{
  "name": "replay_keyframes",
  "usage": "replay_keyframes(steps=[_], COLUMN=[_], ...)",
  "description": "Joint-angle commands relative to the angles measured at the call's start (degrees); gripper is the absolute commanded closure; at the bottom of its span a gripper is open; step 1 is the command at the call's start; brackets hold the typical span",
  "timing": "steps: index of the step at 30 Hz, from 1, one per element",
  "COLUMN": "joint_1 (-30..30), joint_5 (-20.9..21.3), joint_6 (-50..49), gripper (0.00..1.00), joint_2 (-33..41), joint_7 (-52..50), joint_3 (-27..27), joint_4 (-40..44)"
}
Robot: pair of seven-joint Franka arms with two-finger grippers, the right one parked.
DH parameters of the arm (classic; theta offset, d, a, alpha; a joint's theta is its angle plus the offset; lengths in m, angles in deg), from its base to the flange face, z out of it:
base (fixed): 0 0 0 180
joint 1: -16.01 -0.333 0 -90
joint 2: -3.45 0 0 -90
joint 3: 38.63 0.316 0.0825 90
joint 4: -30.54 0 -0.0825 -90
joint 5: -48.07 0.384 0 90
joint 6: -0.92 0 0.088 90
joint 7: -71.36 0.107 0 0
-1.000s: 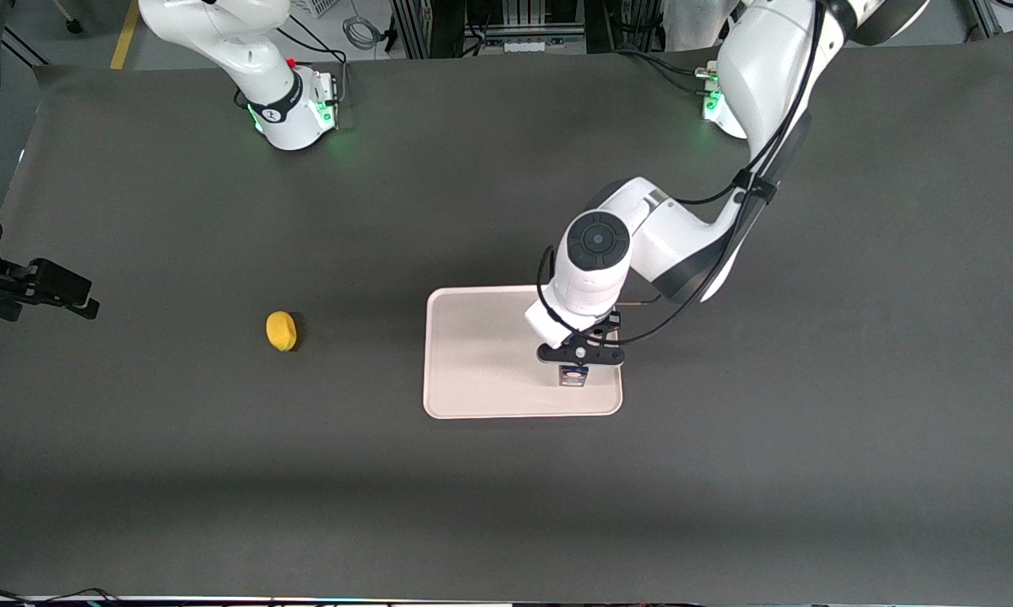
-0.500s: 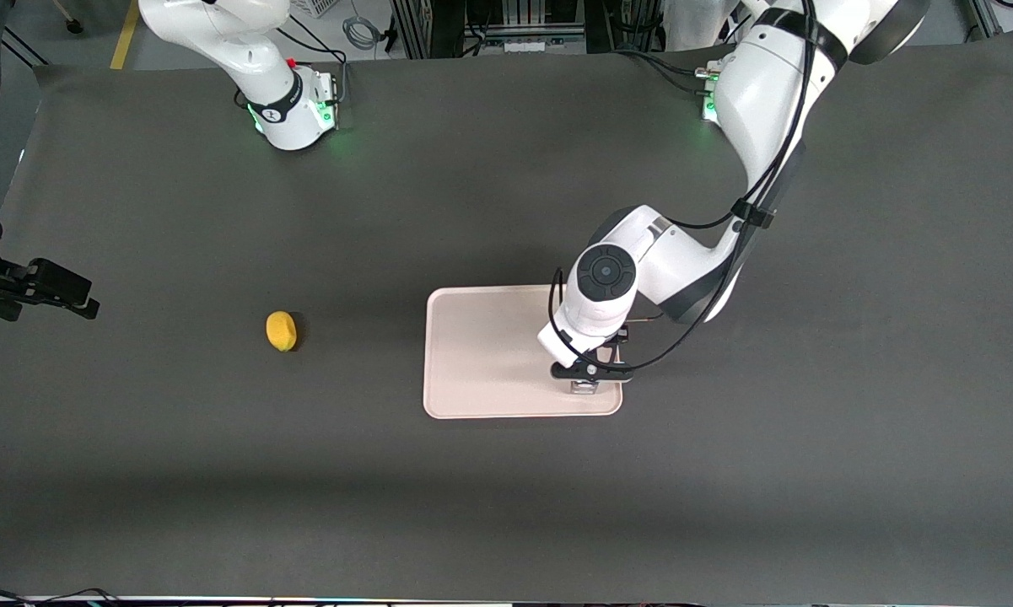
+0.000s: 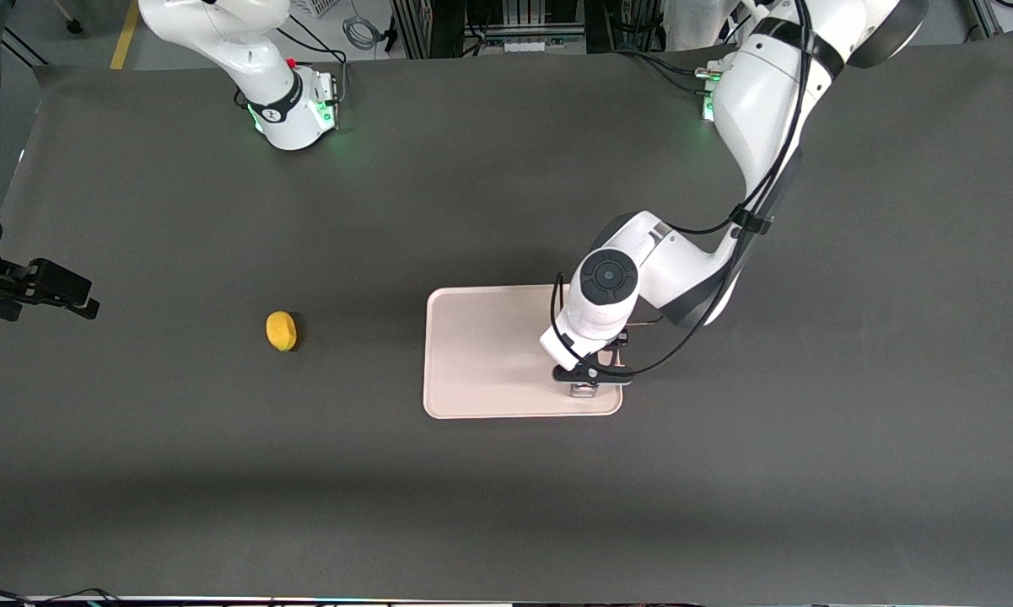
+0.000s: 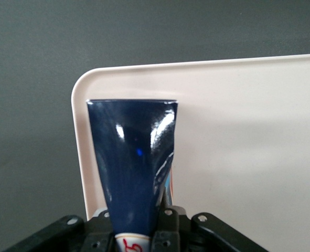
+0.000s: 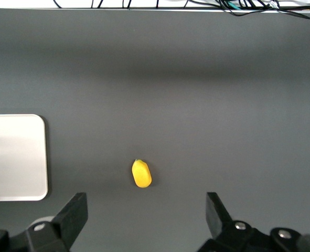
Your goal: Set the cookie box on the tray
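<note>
The slim dark navy-blue cookie box (image 4: 135, 173) hangs upright in my pincer (image 3: 585, 389), clenched between my fingers, its lower end over a rounded corner of the flat pale pink tray (image 4: 249, 131). My wrist view does not show whether that end touches the tray floor or hovers just above it. Only a scrap of the red-and-white print shows near my fingers; the rest of the printed face is turned away. From the front, my own black pincer and white wrist cover the box almost wholly, leaving the tray's (image 3: 481, 354) bare part visible. A small yellow lump (image 3: 281, 330) lies well apart, toward the parked arm's end of the dark grey table (image 3: 506, 489).
</note>
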Motion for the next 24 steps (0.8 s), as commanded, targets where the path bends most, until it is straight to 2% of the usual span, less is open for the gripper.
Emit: replay_keyframes(steps=[1,5,8,9,24], joint_1=[0.26,0.26,0.26,0.26,-0.09], joint_5=[0.80,0.80,0.89,0.98,0.63], joint_6=[1.03,1.03,1.29,1.29,0.42], gripper=[0.63,0.38,0.03,0.00,0.00], joint_2=[0.55,0.64,0.64,0.64,2.65], joint_7=[-1.50,-1.50,-1.41,-1.41,-0.36], joint_3=[0.46,0.55,0.63,0.55,0.63], joint_4=[-0.66,-0.66,-0.66,-0.66,0.22])
